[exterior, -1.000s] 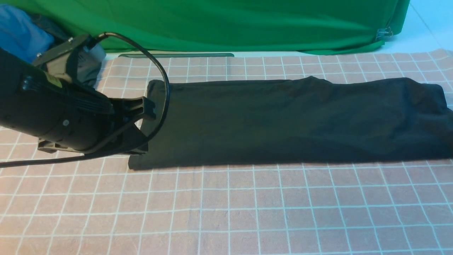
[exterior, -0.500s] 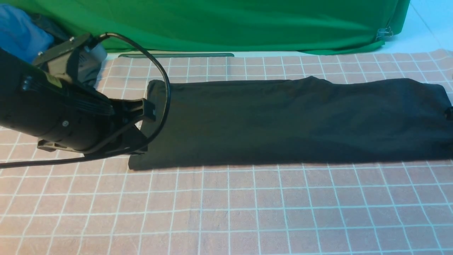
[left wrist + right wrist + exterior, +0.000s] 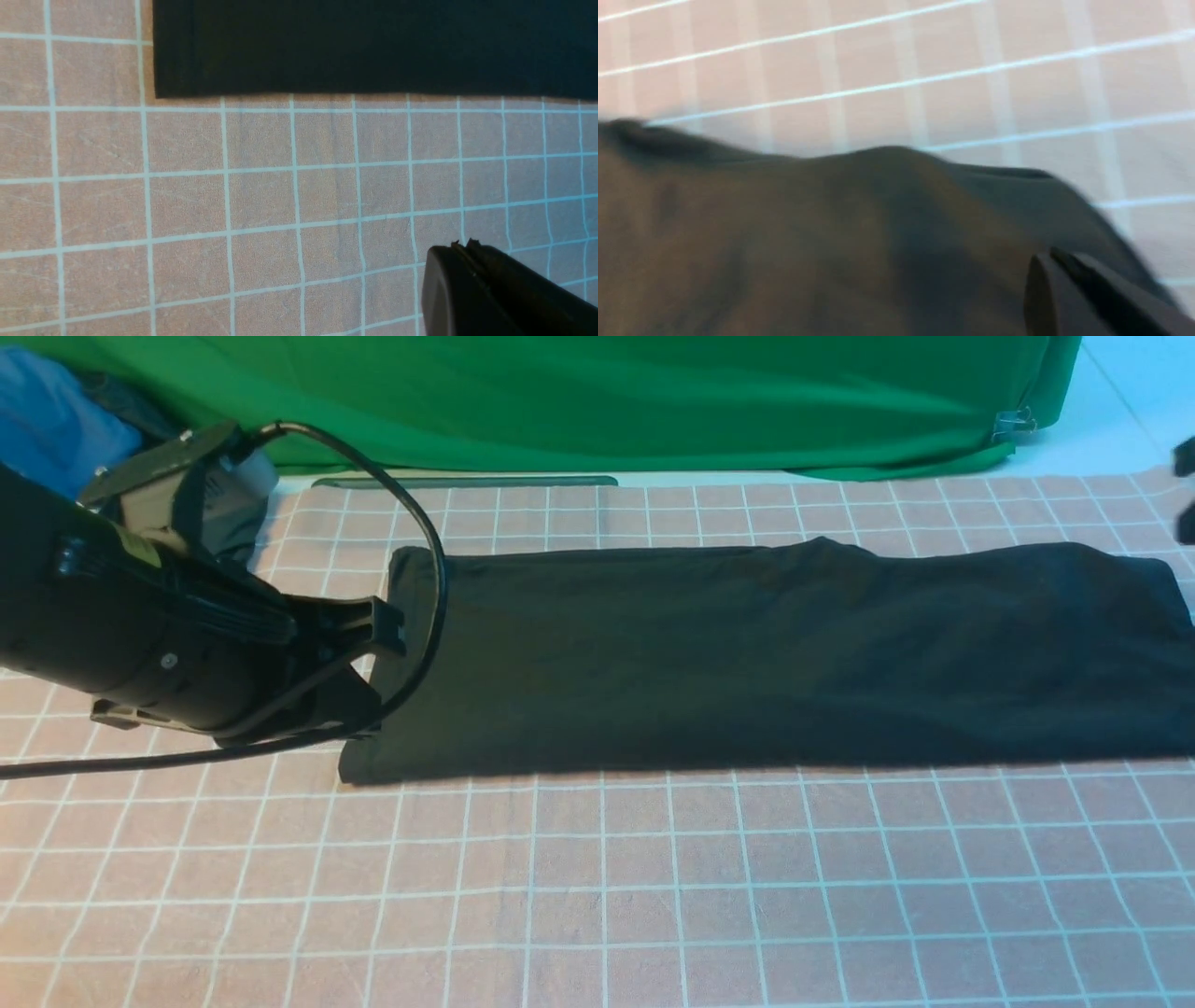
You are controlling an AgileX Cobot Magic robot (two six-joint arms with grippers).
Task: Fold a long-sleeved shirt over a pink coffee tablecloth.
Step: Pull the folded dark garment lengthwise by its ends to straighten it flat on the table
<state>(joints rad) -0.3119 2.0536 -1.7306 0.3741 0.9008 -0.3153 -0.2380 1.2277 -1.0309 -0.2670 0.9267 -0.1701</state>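
The long-sleeved shirt (image 3: 766, 653) is black and lies folded into one long strip across the pink coffee tablecloth (image 3: 597, 887). My left arm (image 3: 159, 625) hangs over the strip's left end. My left gripper (image 3: 460, 245) is shut and empty above bare tablecloth (image 3: 261, 196), a little off the shirt's corner (image 3: 196, 70). My right gripper (image 3: 1046, 255) is shut with nothing between its fingers, well above the shirt (image 3: 808, 233); that view is blurred. In the front view only dark bits of the right arm (image 3: 1186, 527) show at the right edge.
A plain green cloth (image 3: 579, 401) hangs along the back. A blue garment (image 3: 47, 425) and a grey-green one (image 3: 229, 509) lie at the back left. A black cable (image 3: 434, 569) loops off the left arm over the shirt's left end.
The right arm has lifted from the shirt's right end toward the back right, and its gripper has shut empty. The shirt's right end now lies flatter. The left arm shifted slightly left.
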